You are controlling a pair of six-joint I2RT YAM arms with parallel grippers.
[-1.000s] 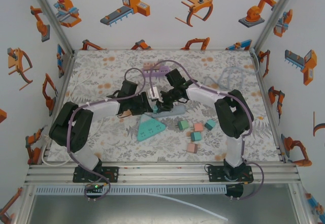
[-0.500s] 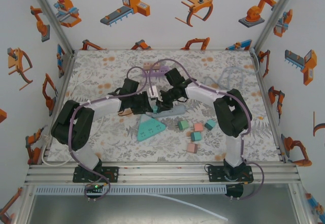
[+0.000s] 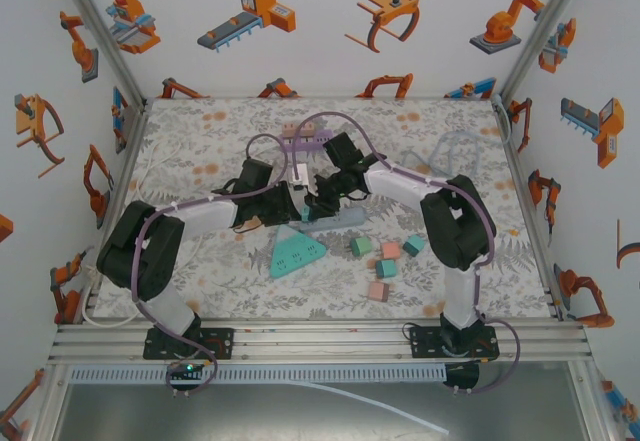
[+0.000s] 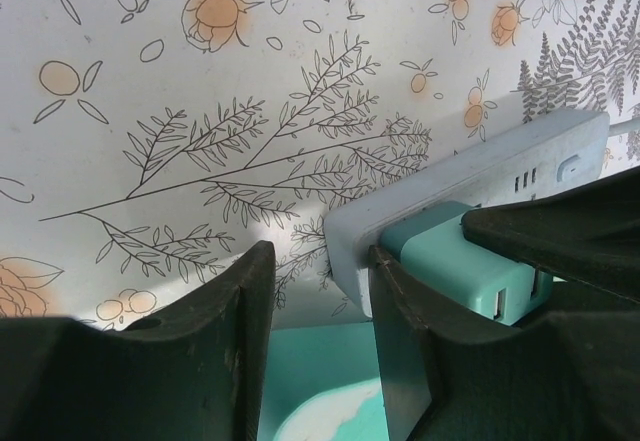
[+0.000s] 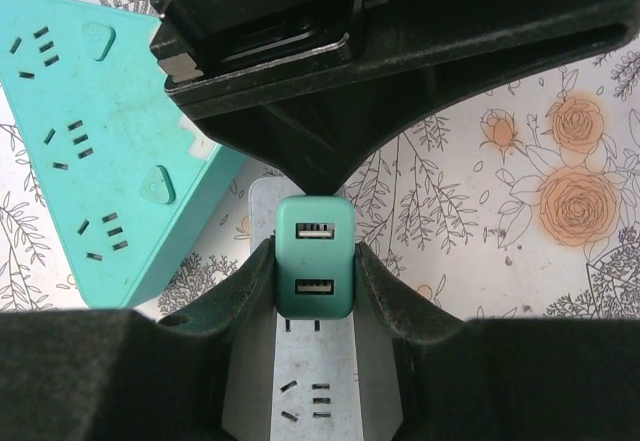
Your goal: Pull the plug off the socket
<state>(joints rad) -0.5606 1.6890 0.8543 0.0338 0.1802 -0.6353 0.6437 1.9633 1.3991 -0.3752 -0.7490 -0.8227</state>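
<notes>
Near the middle of the tabletop (image 3: pixel 200 271), the left pincer (image 4: pixel 320 291) is straddling the end of the grey socket strip (image 4: pixel 470 166), jaws apart; it should be pinning that strip down. The right pincer (image 5: pixel 315 261) is clamping the teal plug (image 5: pixel 314 231), seated in the strip, and ought to be pulling straight out, without twisting.

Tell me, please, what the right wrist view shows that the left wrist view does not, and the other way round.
Right wrist view, not left: both fingers of the right end effector pressing the sides of the teal plug, and the socket slots on top of the triangular teal strip. Left wrist view, not right: the cord at the end of the grey strip. Both: the left end effector, and the teal plug on the grey strip, over the flowered table cover.
</notes>
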